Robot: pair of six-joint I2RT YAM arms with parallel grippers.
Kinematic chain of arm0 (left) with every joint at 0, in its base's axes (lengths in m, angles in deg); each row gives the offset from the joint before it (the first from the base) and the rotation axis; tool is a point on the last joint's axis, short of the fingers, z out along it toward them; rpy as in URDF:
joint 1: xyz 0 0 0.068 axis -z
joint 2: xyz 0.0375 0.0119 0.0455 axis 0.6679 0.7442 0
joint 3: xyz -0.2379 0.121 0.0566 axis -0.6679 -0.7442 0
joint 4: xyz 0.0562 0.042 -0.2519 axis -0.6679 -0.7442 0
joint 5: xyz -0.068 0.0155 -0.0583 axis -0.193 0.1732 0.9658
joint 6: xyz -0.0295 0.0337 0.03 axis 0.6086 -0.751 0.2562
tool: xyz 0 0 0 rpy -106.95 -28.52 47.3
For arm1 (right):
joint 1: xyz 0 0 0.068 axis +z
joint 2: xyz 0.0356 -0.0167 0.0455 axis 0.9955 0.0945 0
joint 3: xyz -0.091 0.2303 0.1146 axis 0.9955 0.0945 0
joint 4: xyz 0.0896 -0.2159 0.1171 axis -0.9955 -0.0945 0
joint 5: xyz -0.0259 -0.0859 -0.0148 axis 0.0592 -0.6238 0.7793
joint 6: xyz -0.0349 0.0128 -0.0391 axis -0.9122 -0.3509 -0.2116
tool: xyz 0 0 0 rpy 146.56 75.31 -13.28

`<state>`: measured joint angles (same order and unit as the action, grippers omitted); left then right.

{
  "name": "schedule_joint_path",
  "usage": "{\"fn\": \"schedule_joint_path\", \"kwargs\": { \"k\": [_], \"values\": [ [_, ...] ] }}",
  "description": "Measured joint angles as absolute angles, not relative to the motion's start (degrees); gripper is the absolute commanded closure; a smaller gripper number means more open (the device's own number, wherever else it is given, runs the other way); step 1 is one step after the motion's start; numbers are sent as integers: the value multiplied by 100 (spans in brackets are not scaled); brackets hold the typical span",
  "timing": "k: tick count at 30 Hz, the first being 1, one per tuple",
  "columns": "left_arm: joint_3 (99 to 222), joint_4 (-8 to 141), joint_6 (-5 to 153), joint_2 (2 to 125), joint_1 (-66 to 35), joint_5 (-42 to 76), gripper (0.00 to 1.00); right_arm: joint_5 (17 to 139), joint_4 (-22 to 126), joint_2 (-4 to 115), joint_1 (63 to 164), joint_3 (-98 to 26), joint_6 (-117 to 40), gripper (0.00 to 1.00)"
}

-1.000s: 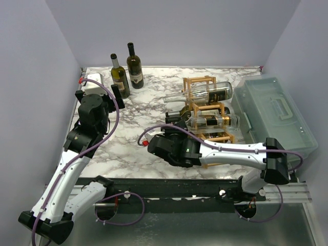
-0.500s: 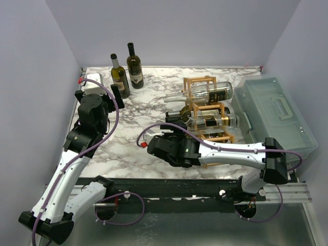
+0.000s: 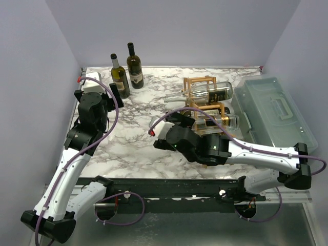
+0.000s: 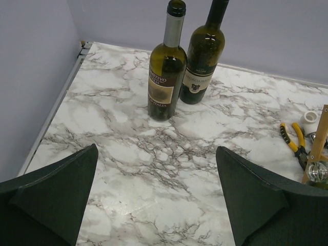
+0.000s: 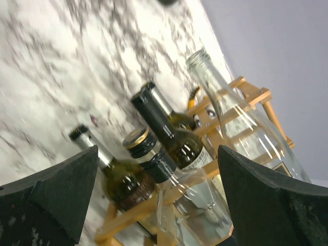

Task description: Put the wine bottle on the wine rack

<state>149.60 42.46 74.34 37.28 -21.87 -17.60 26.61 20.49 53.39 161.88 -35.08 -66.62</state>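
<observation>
The light wooden wine rack (image 3: pixel 201 82) stands right of centre, with several wine bottles lying in its cells. In the right wrist view their necks point at me: a clear bottle (image 5: pixel 233 115) on top, a dark one (image 5: pixel 171 130), a clear one with a black and gold cap (image 5: pixel 148 151) and a green one with a silver cap (image 5: pixel 115 177). My right gripper (image 5: pixel 158 154) is open just off these necks, holding nothing; the top view shows this right gripper (image 3: pixel 180 125) at the rack's left end. Two wine bottles (image 4: pixel 165 77) (image 4: pixel 203 61) stand upright ahead of my open left gripper (image 4: pixel 156 148).
A translucent grey-green lidded box (image 3: pixel 274 113) sits right of the rack. A white object (image 3: pixel 95 81) lies near the rack's left end. Yellow-handled pliers (image 4: pixel 294 143) lie on the marble beside the rack. The two standing bottles (image 3: pixel 127 72) are at the back left.
My right gripper has opened from nearly shut. The right arm has swung, its elbow moving right and its wrist shifting toward the rack. The left arm has barely moved.
</observation>
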Motion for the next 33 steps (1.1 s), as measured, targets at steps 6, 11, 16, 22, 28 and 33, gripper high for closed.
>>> {"fn": "schedule_joint_path", "kwargs": {
  "k": [6,11,16,22,28,33],
  "values": [
    [14960,4268,7526,3951,-2421,-1509,1,2792,3238,4779,16105,-3425,-6150,0],
    [14982,4285,7716,4354,-2670,-1094,1,2993,3786,4670,15628,-3427,-5615,0],
    [15404,4237,8094,5057,-2961,-506,1,3566,3856,4593,14859,-3427,-5117,0],
    [16475,4154,8315,5901,-3042,-326,1,4180,3985,4366,14190,-3429,-4690,0],
    [17738,4161,8140,6911,-3147,-342,1,4757,4005,4377,13845,-3434,-4417,0],
    [18519,4145,7941,7798,-3483,-357,1,4932,4003,4370,13759,-3434,-4365,0]
  ]
}}
